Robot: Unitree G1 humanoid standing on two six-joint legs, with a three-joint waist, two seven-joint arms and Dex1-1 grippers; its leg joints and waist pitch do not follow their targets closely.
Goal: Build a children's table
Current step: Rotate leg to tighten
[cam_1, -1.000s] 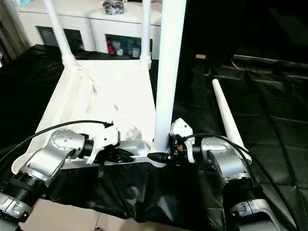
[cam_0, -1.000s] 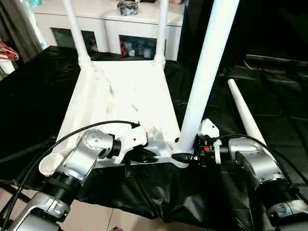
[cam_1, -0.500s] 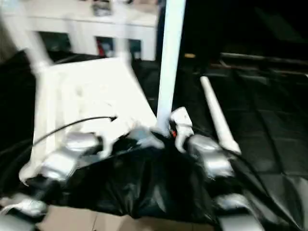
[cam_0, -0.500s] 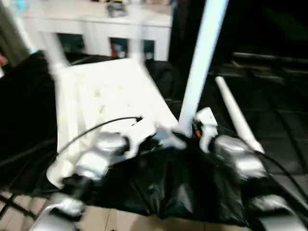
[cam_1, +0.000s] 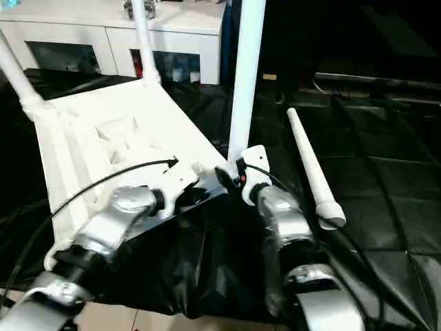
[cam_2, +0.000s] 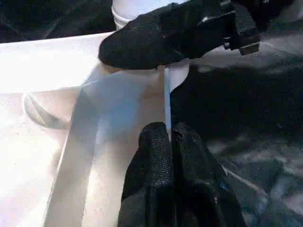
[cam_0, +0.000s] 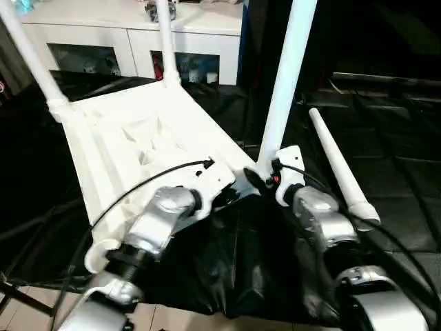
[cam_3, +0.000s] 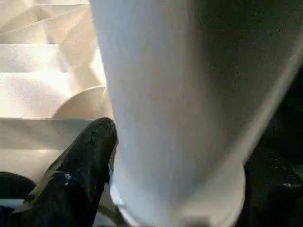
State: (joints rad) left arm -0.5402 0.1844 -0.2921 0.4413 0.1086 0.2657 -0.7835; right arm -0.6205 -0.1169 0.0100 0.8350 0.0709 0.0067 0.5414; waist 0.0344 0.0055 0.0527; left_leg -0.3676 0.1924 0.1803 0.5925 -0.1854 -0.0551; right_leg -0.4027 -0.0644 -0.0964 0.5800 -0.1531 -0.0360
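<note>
While pinching the tabletop (cam_0: 131, 138) rim, left gripper (cam_2: 168, 137) (closed); right gripper (cam_0: 256, 178) around leg (cam_0: 286, 76).

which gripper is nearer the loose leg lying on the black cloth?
Right. The right gripper is at the standing leg's base, beside the loose leg. The left gripper pinches the tabletop edge, farther off.

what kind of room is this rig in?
Looks like a home-style room, probably a mocked-up one: a white cabinet with glass doors, black sheeting over the work table, and a bare floor edge.
</note>
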